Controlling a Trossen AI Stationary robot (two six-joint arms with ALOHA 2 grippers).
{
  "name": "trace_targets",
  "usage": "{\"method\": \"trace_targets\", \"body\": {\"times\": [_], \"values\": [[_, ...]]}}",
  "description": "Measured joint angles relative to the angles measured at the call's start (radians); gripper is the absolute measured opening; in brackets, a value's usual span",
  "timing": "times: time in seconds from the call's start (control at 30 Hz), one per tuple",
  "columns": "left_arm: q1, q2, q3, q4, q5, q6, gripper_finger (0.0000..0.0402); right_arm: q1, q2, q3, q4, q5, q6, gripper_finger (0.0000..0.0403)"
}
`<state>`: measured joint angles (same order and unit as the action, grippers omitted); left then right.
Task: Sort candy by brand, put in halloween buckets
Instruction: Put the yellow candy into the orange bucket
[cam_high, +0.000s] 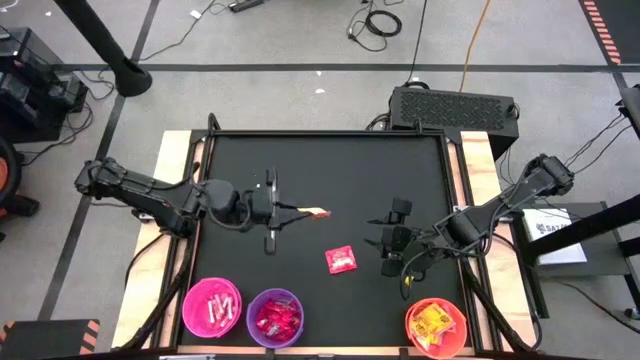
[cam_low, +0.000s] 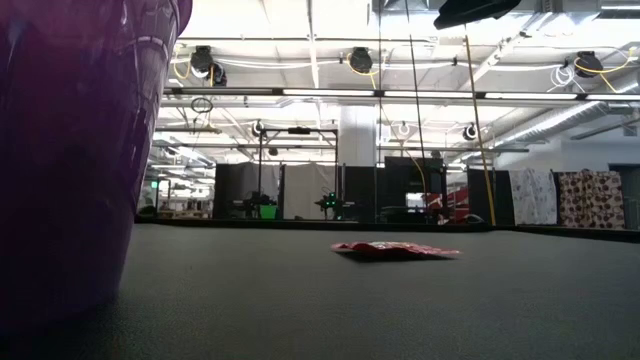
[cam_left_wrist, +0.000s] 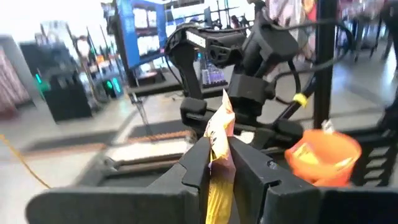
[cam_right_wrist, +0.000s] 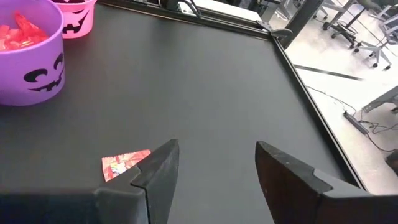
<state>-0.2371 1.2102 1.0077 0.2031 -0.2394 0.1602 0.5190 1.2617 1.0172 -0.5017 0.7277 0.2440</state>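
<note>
My left gripper hovers over the table's middle, shut on a yellow candy packet that also shows in the high view. A red candy packet lies flat on the black table, seen too in the low view. My right gripper stands open above the table to the right of it, nothing between its fingers; the red packet lies just beside one finger. Three halloween buckets stand along the near edge: pink, purple, orange. My left gripper pinches the yellow packet between its two fingers, flat sides against the pads. The fingers lie level and point toward the table's right edge. The packet's free end sticks out past the fingertips, and the packet is lifted clear of the table.
The pink bucket holds pale packets, the purple bucket red ones, the orange bucket yellow ones. The purple bucket's wall fills the low view's left. The table has a raised dark frame; its far half is bare black mat.
</note>
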Motion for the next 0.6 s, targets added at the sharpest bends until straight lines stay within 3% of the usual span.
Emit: {"method": "trace_targets", "body": {"times": [0.47, 0.6], "values": [[-0.007, 0.000, 0.000, 0.018, 0.000, 0.883, 0.0058, 0.000, 0.000, 0.000, -0.027, 0.010, -0.026, 0.0203], [-0.011, 0.000, 0.000, 0.017, 0.000, 0.895, 0.0058, -0.007, 0.000, 0.000, -0.027, 0.010, -0.027, 0.0203]]}}
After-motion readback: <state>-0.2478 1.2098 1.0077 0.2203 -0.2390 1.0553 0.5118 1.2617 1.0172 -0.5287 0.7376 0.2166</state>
